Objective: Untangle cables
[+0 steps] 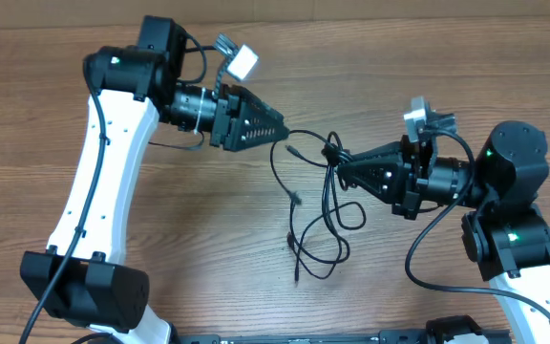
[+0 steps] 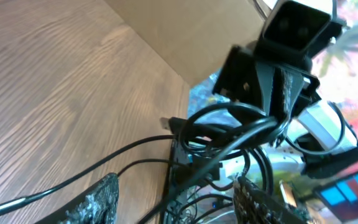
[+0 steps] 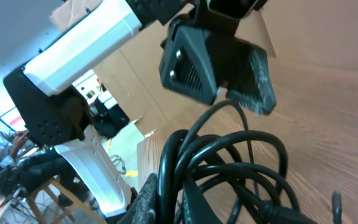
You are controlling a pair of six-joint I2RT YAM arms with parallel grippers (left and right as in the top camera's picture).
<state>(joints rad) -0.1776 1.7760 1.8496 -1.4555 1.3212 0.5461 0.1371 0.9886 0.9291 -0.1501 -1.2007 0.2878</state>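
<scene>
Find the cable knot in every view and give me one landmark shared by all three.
Overhead: cable knot right of centre, at the tip of the right gripper.
Left wrist: centre-right, looped in front of the right gripper.
Right wrist: lower centre, filling the foreground.
Shared landmark: the wooden table, visible in all three.

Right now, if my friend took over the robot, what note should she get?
Left gripper: open, fingers apart. Cable strands run between them, and none looks clamped.
Right gripper: shut on the cables, a bunch pinched between its fingers.
Cables: one tangled bunch between the two arms, with loops and plug ends hanging above the wooden table.
Done: nothing separated yet.
Left: pull each cable free and lay it apart.
</scene>
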